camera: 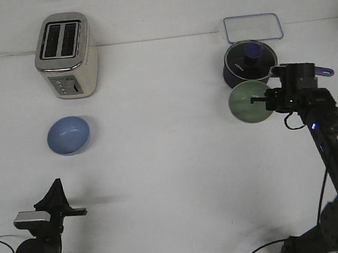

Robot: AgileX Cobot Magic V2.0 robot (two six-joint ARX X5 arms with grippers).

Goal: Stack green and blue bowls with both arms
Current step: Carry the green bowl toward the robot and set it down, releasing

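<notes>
Green bowl [248, 102]: just in front of the dark saucepan [248, 62], tipped so you see inside; right gripper [262, 100] pinches its rim.
Blue bowl [68, 135]: in front of the toaster [67, 55], well apart from the saucepan, free on the table [173, 174].
Left gripper [75, 212]: low, far from the saucepan; shut and empty.
Handling: bowls look glossy, stiff, light, probably slippery and breakable; hold them by the rim.
</notes>
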